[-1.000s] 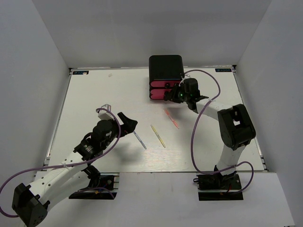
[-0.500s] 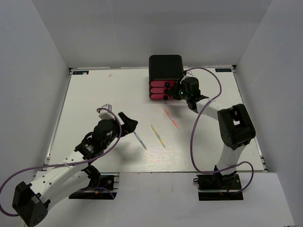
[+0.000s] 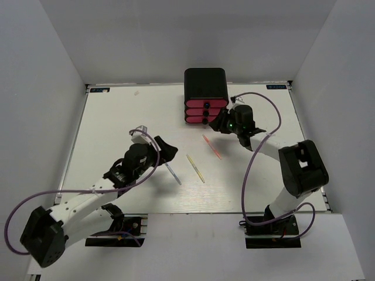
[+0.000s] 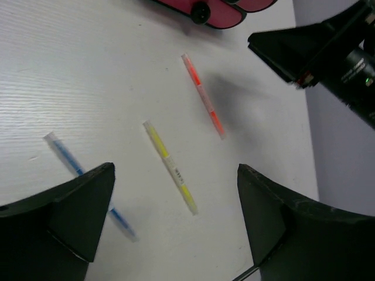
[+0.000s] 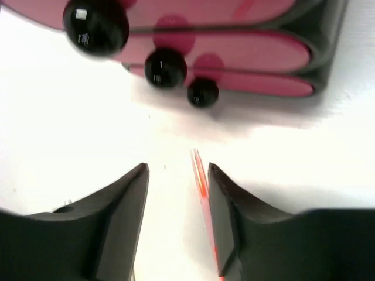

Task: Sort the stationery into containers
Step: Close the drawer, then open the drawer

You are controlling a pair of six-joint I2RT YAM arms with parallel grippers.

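Your left hand hangs released over the blue-grey pen, a finger hiding its middle; the top view shows it whole; yellow pen and orange pen lie beyond on the counter; your right hand, released, faces the pink drawers.

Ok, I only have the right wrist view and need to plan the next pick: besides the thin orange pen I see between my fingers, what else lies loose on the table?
Observer: A thin yellow pen lies on the white table, left of the orange pen.
Operator: Anything else?
Observer: A thin blue-grey pen, left of the yellow one.
Operator: Is the left gripper holding it?
Observer: No; its jaws stand wide open, and that pen lies flat beside one finger.
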